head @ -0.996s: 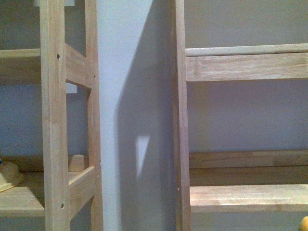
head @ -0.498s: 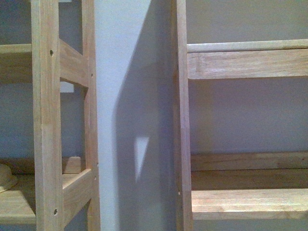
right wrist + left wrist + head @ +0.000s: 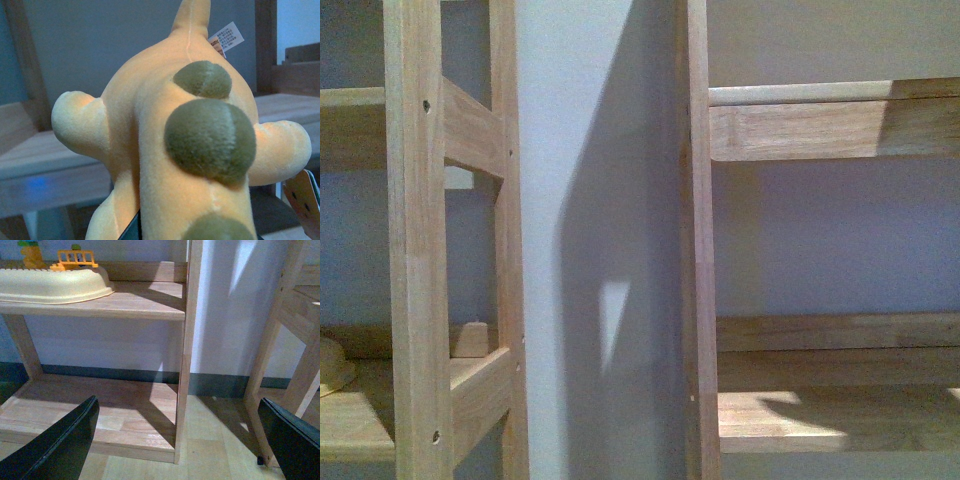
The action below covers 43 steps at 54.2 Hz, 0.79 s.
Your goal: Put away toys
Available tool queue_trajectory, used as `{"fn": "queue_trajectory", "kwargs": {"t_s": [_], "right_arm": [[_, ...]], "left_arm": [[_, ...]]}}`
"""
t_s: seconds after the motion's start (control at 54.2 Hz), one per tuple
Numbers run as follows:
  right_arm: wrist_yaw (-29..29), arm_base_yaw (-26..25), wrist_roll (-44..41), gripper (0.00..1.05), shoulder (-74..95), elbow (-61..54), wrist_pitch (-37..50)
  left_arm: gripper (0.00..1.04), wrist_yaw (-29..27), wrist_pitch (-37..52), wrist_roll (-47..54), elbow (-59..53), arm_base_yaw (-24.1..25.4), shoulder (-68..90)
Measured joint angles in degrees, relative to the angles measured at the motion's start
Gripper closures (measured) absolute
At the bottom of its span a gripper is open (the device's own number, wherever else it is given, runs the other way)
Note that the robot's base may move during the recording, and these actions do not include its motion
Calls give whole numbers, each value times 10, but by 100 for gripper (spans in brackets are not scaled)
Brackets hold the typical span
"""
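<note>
The left tool (image 3: 175,440) gapes wide, holding nothing; its fingers (image 3: 60,445) frame the bottom shelf (image 3: 100,410). The right tool itself is unseen, so its grip cannot be told; the plush (image 3: 190,135) fills that wrist view, long axis toward 12 o'clock, a shelf (image 3: 50,150) beyond; the right arm is likely nearer.

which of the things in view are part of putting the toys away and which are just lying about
Part of the job:
- orange-yellow plush animal, filling the right wrist view
- right-hand shelf unit, a likely spot for it

Just lying about:
- pale-yellow tray on the left shelf unit
- small coloured pieces in the tray
</note>
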Motion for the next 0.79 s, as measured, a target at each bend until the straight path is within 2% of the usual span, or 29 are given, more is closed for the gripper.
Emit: {"fn": "queue_trajectory", "kwargs": {"t_s": [0.24, 0.793], "right_arm": [[6, 21, -21, 97, 110, 149, -3], [16, 43, 28, 97, 373, 464, -137]], "left_arm": [[6, 0, 0, 0, 0, 0, 0], [6, 0, 0, 0, 0, 0, 0]]}}
